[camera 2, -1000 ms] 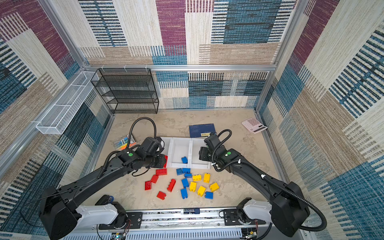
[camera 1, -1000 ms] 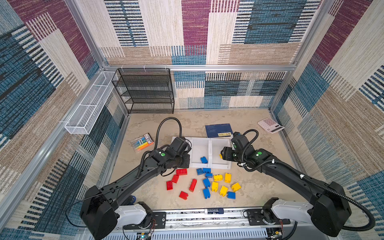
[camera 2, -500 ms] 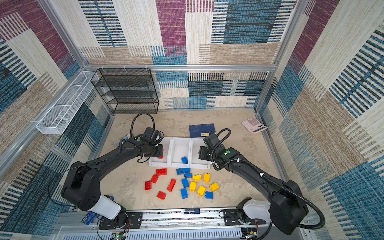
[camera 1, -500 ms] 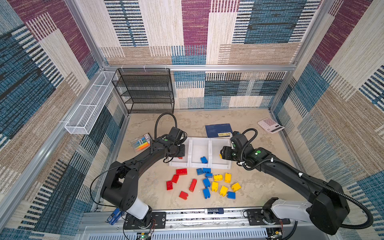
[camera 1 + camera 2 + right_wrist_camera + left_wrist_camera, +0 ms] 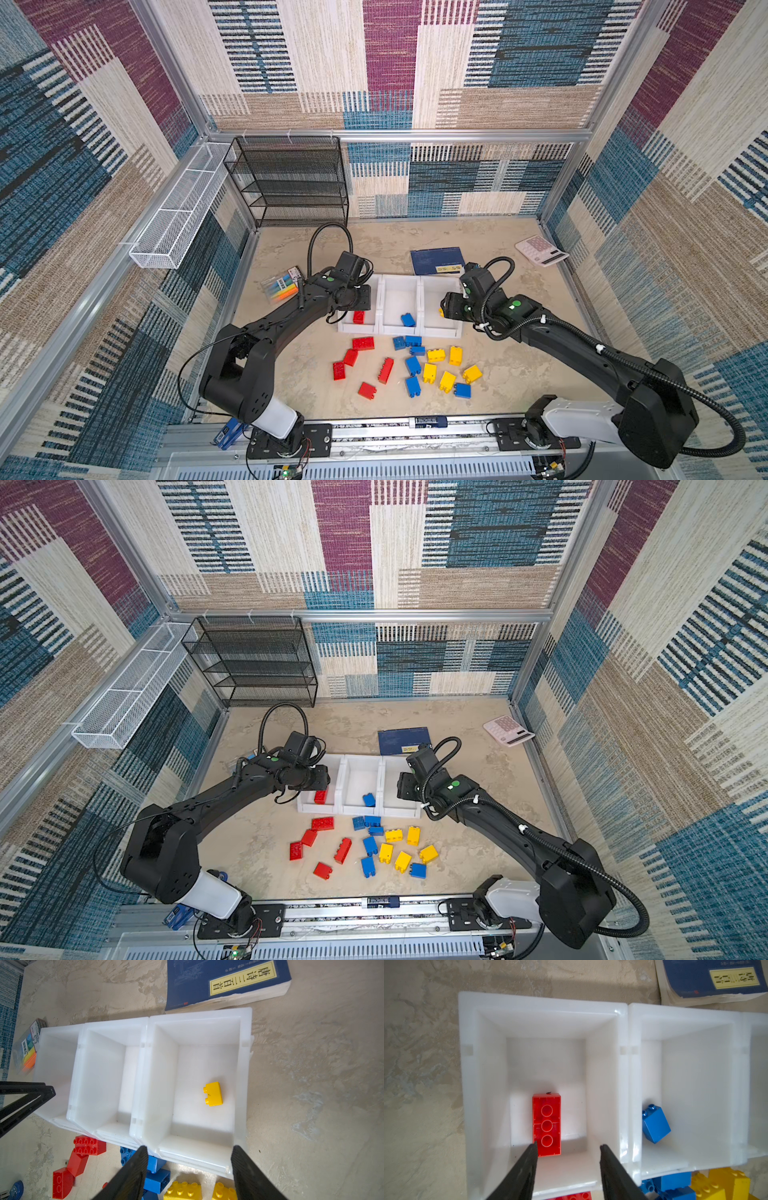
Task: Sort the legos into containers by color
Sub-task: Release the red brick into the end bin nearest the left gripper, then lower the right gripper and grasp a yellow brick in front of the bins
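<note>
Red plastic is what has changed place. A second ago the left gripper (image 5: pixel 568 1146) was clamped shut at the near left corner of the containers. Now an oblong red lego (image 5: pixel 546 1125) lies loose on the floor of the left container (image 5: pixel 542 1001), hollow underside up, close to the low front lip. The left gripper has let go and hangs above that brick with its jaws parted, holding nothing. We also see that the left arm (image 5: pixel 291 322) has shifted. It lay low and stretched out before, and now its shoulder link stands upright over the base. From there the forearm reaches forward and across to the left container, with the wrist tipped down into it. The right arm (image 5: pixel 561 336) has barely moved since then. It runs from its base at the front right in a long slant towards the containers. The right gripper (image 5: pixel 189 1148) is released, jaws spread and empty, above the front lip of the right container (image 5: pixel 199 1015). One yellow lego (image 5: pixel 213 1094) lies on its side in that container. A blue lego (image 5: pixel 655 1125) lies tilted in the middle container (image 5: pixel 685 1014). The loose legos (image 5: pixel 412 365) are spread on the table (image 5: pixel 519 374) just in front of the containers, with reds to the left, blues in the middle and yellows to the right.
</note>
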Robot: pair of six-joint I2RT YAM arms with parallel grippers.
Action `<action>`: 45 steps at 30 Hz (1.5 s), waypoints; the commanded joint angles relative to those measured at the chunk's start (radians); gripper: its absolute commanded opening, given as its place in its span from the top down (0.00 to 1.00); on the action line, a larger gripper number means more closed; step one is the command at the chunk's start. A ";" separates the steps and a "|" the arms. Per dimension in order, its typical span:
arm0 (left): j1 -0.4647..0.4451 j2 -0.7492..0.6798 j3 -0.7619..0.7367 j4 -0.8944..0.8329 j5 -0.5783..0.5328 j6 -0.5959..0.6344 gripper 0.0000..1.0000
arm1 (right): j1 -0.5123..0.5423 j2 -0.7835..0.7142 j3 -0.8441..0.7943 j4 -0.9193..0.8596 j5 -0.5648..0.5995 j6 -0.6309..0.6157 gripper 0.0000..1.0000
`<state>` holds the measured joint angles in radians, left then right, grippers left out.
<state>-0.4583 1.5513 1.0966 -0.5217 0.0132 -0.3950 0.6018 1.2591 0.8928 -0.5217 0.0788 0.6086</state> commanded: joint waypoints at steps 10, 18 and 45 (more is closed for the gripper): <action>0.003 -0.103 -0.046 0.012 -0.021 -0.028 0.46 | 0.021 -0.007 -0.034 -0.099 0.005 0.022 0.38; 0.006 -0.127 -0.056 0.018 -0.013 -0.029 0.45 | 0.043 -0.046 -0.124 -0.148 -0.011 0.106 0.40; 0.012 -0.123 -0.101 0.050 0.042 -0.036 0.44 | 0.156 0.118 -0.136 -0.126 0.012 0.202 0.69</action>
<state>-0.4492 1.4368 0.9977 -0.4866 0.0551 -0.4232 0.7551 1.3880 0.7399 -0.6529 0.0807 0.8070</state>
